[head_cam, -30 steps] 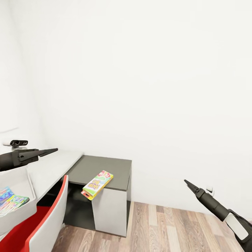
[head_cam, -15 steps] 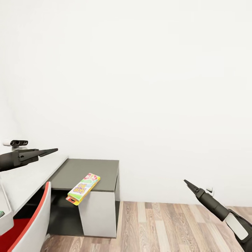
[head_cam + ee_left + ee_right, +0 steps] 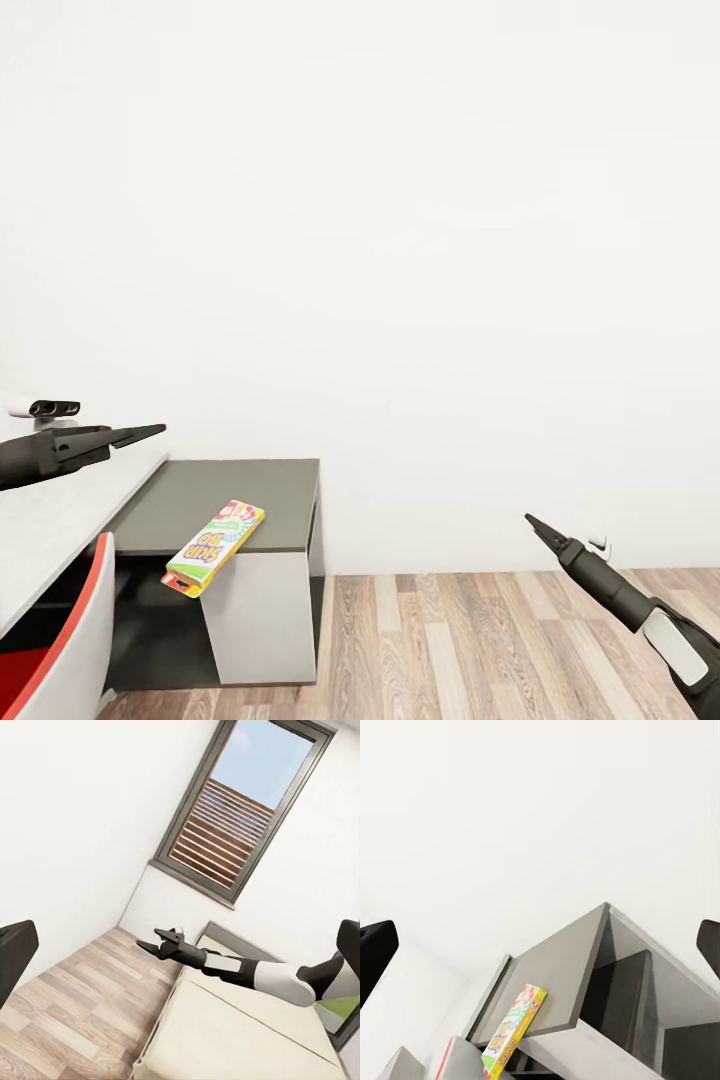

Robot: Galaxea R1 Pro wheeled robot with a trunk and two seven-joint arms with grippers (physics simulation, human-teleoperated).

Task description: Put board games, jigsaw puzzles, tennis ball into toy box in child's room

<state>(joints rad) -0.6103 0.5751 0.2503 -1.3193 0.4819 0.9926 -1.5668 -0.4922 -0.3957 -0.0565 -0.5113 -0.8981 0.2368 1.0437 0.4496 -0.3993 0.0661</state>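
A yellow SKIP-BO board game (image 3: 213, 547) lies on the dark grey side unit (image 3: 240, 488) of the table (image 3: 45, 515), overhanging its front edge; the right wrist view also catches this board game (image 3: 515, 1031). My left gripper (image 3: 145, 432) hovers open above the table's pale top, its fingers (image 3: 16, 949) wide apart. My right gripper (image 3: 533, 522) hangs open over the wood floor, well to the right of the side unit, with nothing held. The bed (image 3: 225, 1035) appears in the left wrist view, with my right gripper (image 3: 154, 943) above it. The toy box, jigsaw puzzles and tennis ball are out of view.
A red chair with a white back (image 3: 70, 640) stands at the table's front. A plain white wall (image 3: 400, 250) rises behind. Wood-plank floor (image 3: 470, 640) stretches right of the side unit. A tall window (image 3: 240, 810) stands beyond the bed.
The head view has swung to the right: table, chair and board game slid left in the picture, and the white box with colourful contents left the frame. Both arms kept their pose.
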